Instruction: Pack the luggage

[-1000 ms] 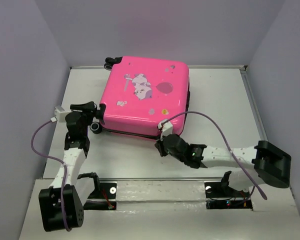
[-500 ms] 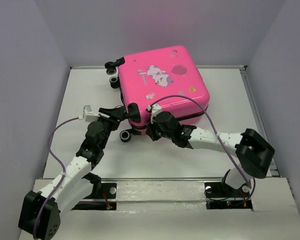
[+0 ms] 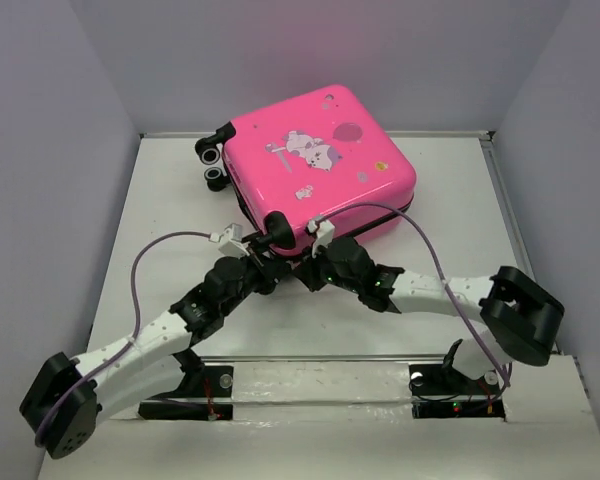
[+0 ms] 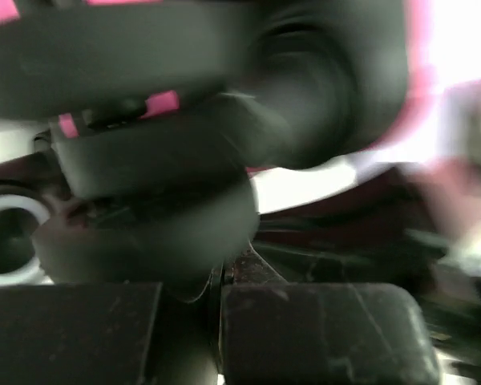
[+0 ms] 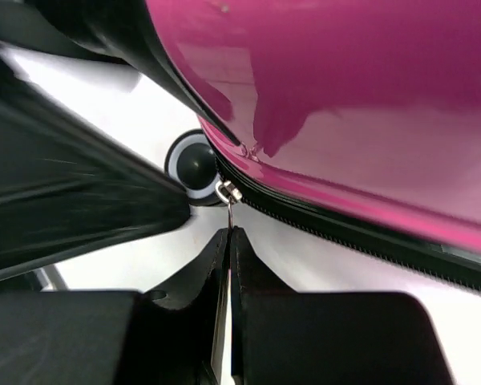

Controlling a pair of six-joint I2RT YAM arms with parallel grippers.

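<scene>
The luggage point(image 3: 320, 160) lies closed at the rear of the table point(image 3: 455, 215), cartoon print up. The right gripper point(image 5: 228, 241) is clamped on its zipper pull point(image 5: 227, 210); the left gripper point(image 4: 222, 287) is fully closed near a caster wheel point(image 4: 8, 228).

Top: high above near edge, looking down on desk point(image 3: 450, 200).
Wrists: very close, both facing luggage point(image 5: 345, 96) near side.

Left arm point(image 3: 140, 345) and right arm point(image 3: 430, 292) both stretched forward, angled inward, wrists close together at centre. Left gripper point(image 4: 222, 277) was fully closed. Right gripper point(image 5: 227, 234) closed too, fingertips pressed flat together.
</scene>
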